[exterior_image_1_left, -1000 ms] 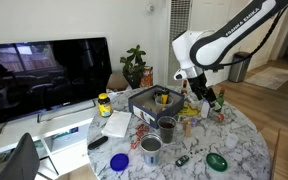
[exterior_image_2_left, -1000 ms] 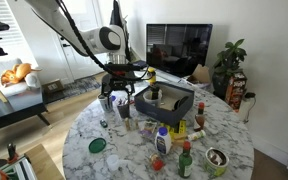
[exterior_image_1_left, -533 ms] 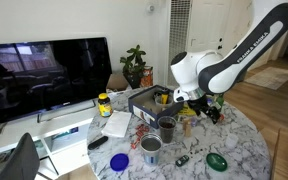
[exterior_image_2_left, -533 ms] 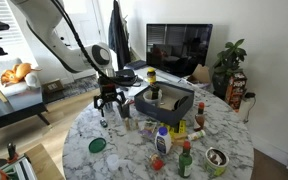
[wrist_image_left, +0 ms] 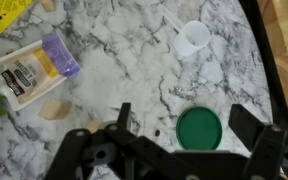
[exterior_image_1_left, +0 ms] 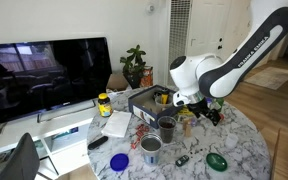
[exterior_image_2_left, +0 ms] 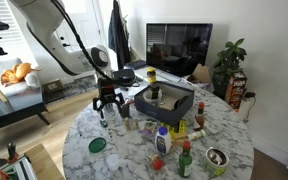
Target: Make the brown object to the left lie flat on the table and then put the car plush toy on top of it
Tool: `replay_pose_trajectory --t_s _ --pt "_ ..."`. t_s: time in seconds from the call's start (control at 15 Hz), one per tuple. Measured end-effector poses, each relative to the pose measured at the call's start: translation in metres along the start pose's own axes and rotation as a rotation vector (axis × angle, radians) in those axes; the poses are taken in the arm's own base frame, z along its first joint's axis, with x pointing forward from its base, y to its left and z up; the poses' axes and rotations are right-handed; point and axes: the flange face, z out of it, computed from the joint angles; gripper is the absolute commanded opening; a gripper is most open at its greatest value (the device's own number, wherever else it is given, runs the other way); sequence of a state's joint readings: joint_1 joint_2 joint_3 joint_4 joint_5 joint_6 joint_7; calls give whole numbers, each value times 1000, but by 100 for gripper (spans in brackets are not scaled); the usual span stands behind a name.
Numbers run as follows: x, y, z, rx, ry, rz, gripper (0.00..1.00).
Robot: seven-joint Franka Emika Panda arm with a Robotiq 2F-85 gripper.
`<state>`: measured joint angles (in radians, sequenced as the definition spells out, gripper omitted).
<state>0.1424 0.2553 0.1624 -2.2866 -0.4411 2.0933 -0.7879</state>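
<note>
One table (exterior_image_2_left: 129, 160), round, white marble veined in grey, crowded with small things and lying directly under the pincer. One white arm (exterior_image_1_left: 234, 55), bent low over the table. One black television (exterior_image_1_left: 44, 75), off the table on a low white stand, with one potted plant (exterior_image_1_left: 134, 65) next to it. One dark open box (exterior_image_2_left: 164, 100) near the middle of the table. One pincer (exterior_image_2_left: 109, 100), pointing down at a slant well above the marble, near the box but apart from it. In the wrist view, pincer (wrist_image_left: 183, 112) spread wide, two black fingers (wrist_image_left: 124, 112) well apart, gripping nothing (only marble and a lid showing in the gap). Two cans side by side on the table: one dark can (exterior_image_1_left: 167, 128), one silvery can (exterior_image_1_left: 151, 148). One yellow-lidded jar (exterior_image_1_left: 104, 103) near the box. Three upright bottles: one white bottle (exterior_image_2_left: 162, 140) with a blue cap, one green bottle (exterior_image_2_left: 186, 160), one brown-red bottle. Two flat round lids: one green lid (wrist_image_left: 197, 128), flat on the marble below the spread fingers, and one blue lid (exterior_image_1_left: 120, 160) close to the table's rim. One packet (wrist_image_left: 32, 70) with a purple end, lying flat. One small white cup (wrist_image_left: 189, 38), well apart from the green lid. One small brown lump (wrist_image_left: 54, 110) on the marble, just beside the packet (cannot tell whether the task's brown object).
</note>
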Motion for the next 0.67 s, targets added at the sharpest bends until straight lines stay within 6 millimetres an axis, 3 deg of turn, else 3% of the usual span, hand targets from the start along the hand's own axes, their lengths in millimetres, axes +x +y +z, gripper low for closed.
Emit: replay_pose_trajectory --t_s 0.33,0.67 --pt "39 0 13 -66 -89 -156 100" --pt "53 4 22 -146 -126 -242 100"
